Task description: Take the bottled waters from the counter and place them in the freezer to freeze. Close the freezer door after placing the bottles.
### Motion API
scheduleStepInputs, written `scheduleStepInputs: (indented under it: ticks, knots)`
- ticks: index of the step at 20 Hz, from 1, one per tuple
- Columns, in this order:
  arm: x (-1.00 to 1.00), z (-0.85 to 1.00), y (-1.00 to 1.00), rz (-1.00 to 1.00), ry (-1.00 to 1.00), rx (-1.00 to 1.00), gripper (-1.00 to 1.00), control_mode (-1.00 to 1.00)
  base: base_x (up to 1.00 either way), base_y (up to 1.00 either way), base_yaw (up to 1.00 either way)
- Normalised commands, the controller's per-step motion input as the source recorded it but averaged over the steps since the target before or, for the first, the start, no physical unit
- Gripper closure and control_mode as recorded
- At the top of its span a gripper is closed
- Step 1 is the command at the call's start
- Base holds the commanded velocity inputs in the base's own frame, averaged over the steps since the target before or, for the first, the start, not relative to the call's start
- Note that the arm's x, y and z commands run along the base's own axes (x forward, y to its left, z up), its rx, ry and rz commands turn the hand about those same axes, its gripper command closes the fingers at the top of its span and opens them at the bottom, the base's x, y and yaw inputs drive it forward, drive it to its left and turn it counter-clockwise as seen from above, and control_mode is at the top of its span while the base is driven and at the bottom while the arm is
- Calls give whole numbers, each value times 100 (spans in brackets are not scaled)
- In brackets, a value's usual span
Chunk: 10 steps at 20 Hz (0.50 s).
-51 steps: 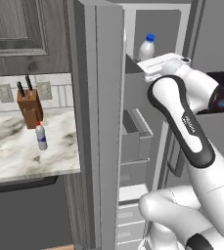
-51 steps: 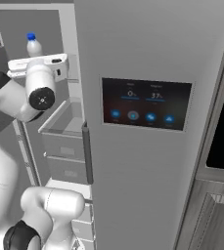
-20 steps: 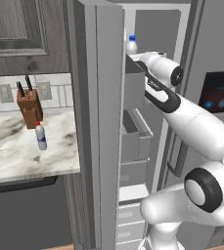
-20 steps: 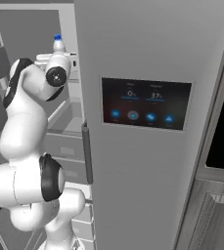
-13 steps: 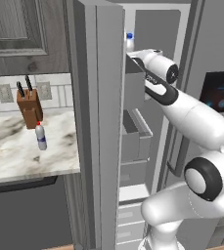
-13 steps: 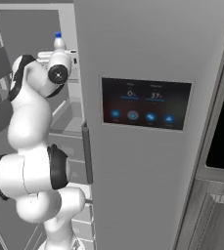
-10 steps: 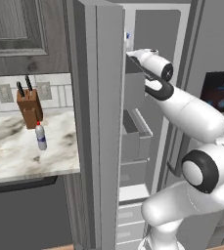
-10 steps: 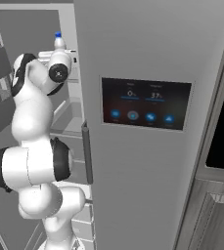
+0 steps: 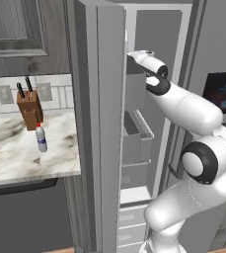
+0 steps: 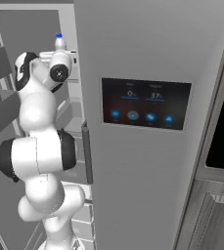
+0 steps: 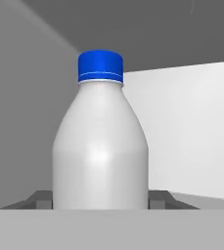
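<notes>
Blue-capped bottle stood upright, pinched between the jaws of the gripper high inside the open freezer, not yet released, while the red-capped bottle waited on the counter and the door hung open.

The marble desk at the left carries a brown knife block at its far edge against the wall. Just nearer and to its right stands the red-capped bottle, upright.
</notes>
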Motion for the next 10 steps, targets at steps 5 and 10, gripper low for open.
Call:
scheduleStepInputs:
  ticks: [5,10]
  knots:
    - [7,-64,3,0,4,0,100,-100,0,0,0]
    - [0,-35,0,0,0,0,100,-100,0,0,0]
